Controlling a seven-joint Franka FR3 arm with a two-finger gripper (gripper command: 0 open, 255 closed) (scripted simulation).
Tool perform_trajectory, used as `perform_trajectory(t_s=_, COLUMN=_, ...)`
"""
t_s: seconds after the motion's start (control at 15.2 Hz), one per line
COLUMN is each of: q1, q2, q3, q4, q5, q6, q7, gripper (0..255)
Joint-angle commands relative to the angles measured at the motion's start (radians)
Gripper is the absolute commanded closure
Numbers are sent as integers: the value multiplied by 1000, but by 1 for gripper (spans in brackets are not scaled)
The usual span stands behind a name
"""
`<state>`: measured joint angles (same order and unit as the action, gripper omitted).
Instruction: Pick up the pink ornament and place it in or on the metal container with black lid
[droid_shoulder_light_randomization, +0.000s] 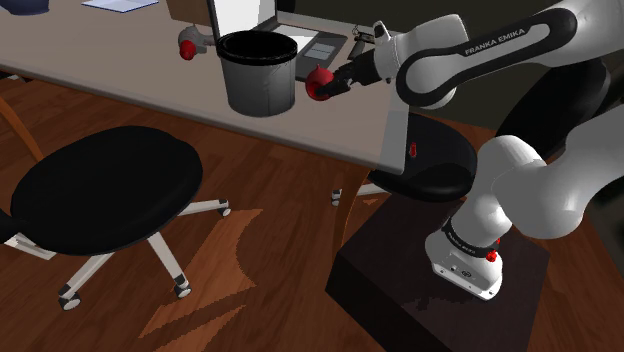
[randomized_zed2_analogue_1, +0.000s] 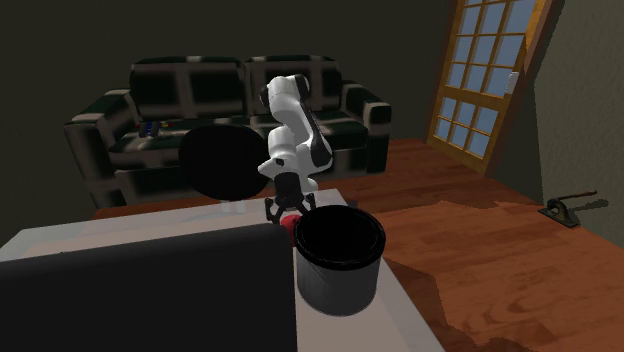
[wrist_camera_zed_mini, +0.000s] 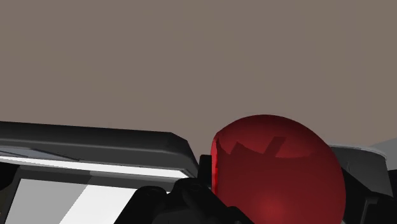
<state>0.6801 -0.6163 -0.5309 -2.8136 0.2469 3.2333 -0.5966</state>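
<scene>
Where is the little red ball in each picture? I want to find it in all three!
Shoulder view: the red ball is at the tip of the claw, just right of the dark bucket.
Second exterior view: the red ball is near the middle, peeking out behind the dark bucket's left rim.
Wrist view: the red ball is big and close, right by the claw.
Landmark: the dark bucket, beside the ball in both outside views.

Your dark red round ornament (droid_shoulder_light_randomization: 318, 87) sits clasped in the gripper (droid_shoulder_light_randomization: 327, 84), just beside the black-lidded grey container (droid_shoulder_light_randomization: 258, 88).
</scene>
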Motion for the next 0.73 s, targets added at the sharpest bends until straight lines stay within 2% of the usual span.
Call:
perform_trajectory(t_s=0.0, q1=-18, q2=-5, q3=18, q4=6, q5=0, q6=-18, q7=6, gripper=255)
perform_trajectory(t_s=0.66, q1=-154, q2=-55, q3=156, q4=87, q5=-18, q6=-184, q7=70, gripper=255)
